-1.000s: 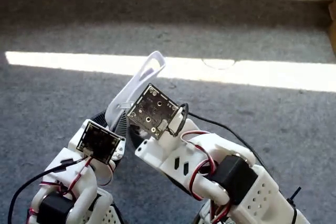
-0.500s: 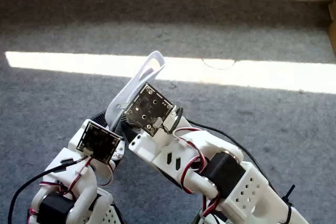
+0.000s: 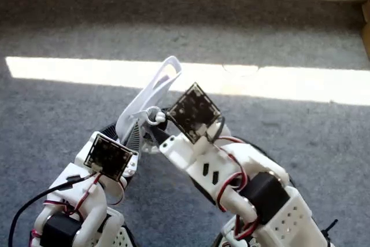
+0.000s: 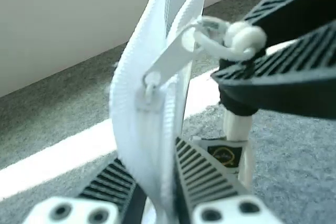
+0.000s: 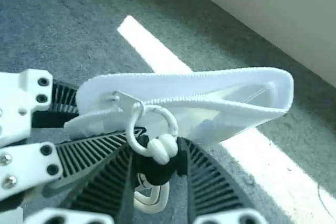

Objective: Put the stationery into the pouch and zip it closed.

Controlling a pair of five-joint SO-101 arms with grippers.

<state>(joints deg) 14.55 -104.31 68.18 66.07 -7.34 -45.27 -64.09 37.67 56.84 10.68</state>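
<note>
clearly, the left gripper held the white pouch upright above the grey carpet, its fingers clamped on the pouch's lower end. the right gripper met it from the side, fingers pinched together on the beaded pull ring that hangs from the zip slider. beyond the slider the zip teeth stood parted and the far end gaped, so we judged the closing barely begun. we could not tell whether the stationery lay inside. we saw three risks from here. the pouch was gripped at one end only, so a pull along the zip might bend the soft fabric instead of running the slider. a hard tug might drag the pouch out of the left fingers. the small ring might slip from the right fingers if the pull came at an angle to the teeth.
</note>
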